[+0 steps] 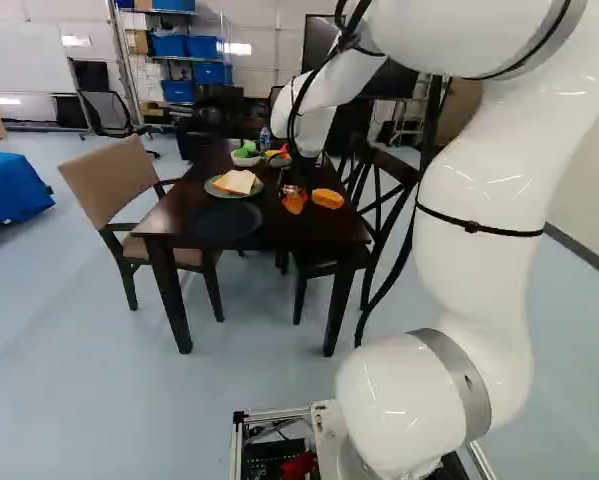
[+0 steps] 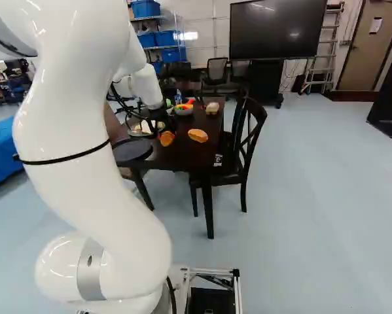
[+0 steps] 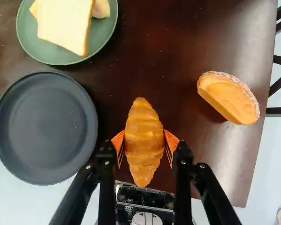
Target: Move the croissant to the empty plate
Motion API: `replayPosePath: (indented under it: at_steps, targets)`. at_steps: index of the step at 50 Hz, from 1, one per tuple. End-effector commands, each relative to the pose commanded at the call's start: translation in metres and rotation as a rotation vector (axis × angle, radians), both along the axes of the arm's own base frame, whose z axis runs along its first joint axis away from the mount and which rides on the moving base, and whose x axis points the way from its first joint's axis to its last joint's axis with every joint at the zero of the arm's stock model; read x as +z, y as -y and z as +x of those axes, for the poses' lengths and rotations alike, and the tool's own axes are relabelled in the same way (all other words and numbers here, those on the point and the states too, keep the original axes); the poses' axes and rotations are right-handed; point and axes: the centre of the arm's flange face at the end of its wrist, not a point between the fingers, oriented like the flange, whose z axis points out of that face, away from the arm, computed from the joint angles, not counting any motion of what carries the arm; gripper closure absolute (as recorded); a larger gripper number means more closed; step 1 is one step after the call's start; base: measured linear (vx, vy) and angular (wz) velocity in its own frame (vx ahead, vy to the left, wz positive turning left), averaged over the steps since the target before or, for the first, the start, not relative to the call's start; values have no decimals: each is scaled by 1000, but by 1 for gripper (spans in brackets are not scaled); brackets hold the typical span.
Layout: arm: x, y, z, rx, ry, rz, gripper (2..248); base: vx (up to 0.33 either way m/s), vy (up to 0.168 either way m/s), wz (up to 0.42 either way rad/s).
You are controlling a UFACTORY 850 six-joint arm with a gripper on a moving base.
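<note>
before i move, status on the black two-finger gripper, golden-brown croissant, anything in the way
Gripper shut on croissant, a pad on each side. Empty round dark grey plate beside it. Nothing seen between croissant and plate.

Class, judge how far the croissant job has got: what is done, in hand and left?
Done: the grasp, with the gripper closed on both sides of the croissant. In hand: the croissant itself, beside the dark plate rather than over it. Left: carrying it across, setting it down and letting go, since that plate is bare.
</note>
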Motion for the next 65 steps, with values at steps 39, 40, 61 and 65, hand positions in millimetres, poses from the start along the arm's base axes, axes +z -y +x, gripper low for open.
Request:
replayPosePath:
  at_steps: [39, 40, 61, 65]
  targets:
    - [20, -73, 13, 85, -7, 41, 122, 0, 0, 0]
    - [20, -75, 14, 88, -7, 41, 122, 0, 0, 0]
    - [19, -112, 26, 172, 13, 10, 122, 0, 0, 0]
    - [19, -120, 29, 183, 16, 11, 122, 0, 0, 0]
